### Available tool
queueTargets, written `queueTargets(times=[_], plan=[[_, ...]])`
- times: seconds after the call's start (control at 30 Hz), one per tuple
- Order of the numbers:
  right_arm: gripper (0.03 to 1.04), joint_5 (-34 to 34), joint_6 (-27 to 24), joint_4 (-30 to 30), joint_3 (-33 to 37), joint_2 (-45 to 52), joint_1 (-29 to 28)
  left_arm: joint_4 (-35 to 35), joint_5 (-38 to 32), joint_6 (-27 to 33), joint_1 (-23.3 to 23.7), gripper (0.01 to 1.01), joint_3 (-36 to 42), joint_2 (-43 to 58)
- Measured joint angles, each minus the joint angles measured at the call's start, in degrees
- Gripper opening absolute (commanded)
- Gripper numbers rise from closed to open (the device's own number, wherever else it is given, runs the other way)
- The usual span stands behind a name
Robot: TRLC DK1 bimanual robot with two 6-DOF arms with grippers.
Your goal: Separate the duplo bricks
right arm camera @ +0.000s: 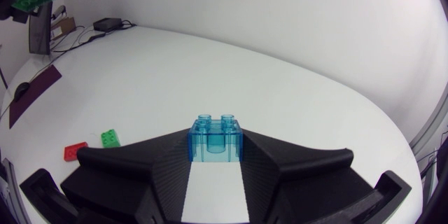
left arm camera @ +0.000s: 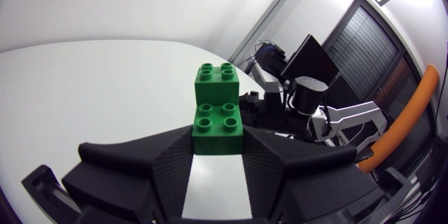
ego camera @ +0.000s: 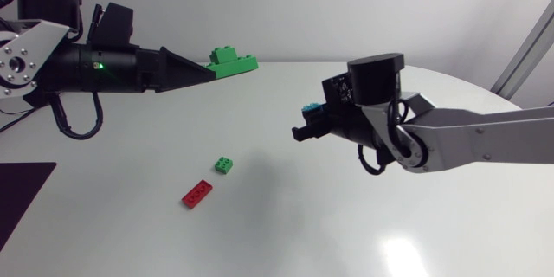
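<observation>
Red brick [ego camera: 197,193]: lying flat on the white surface [ego camera: 286,225]. Small green brick [ego camera: 224,165]: sitting just beside it, not touching. Right hand [ego camera: 305,128]: hanging above the surface, clenching a clear blue brick [ego camera: 309,109] between both fingers. Left hand [ego camera: 210,69]: hovering at the far side, grasping a green stack [ego camera: 232,61] (two bricks studded together), fingers pressing on two sides.

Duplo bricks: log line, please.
left gripper shut on green stack | right gripper shut on blue brick | table: red brick, green brick
</observation>
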Motion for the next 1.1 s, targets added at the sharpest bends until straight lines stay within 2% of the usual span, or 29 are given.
queueTargets(times=[0.27,0.47,0.6,0.97,1.07,1.1], plan=[[0.24,0.5,-0.1,5.2,-2.6,7.7,-0.3,-0.8,-0.2,0.7,0.0,0.351,-1.3,-0.6],[0.24,0.4,-0.2,12.7,-6.3,12.0,-0.6,-0.9,-0.4,0.9,-0.3,0.351,-1.8,-0.6],[0.24,0.1,-1.2,15.4,-7.5,15.6,-0.6,-0.9,-0.9,0.9,-1.2,0.351,-1.8,-0.6],[0.25,1.7,-2.6,23.6,-8.1,22.8,3.5,-0.9,-1.5,0.9,-1.6,0.352,-2.1,-1.0],[0.28,1.9,-2.7,24.8,-8.2,23.4,3.7,-0.9,-1.6,0.9,-1.6,0.352,-2.3,-1.1],[0.33,1.9,-2.7,24.9,-8.2,23.5,3.7,-0.9,-1.7,0.9,-1.6,0.352,-2.4,-1.2]])
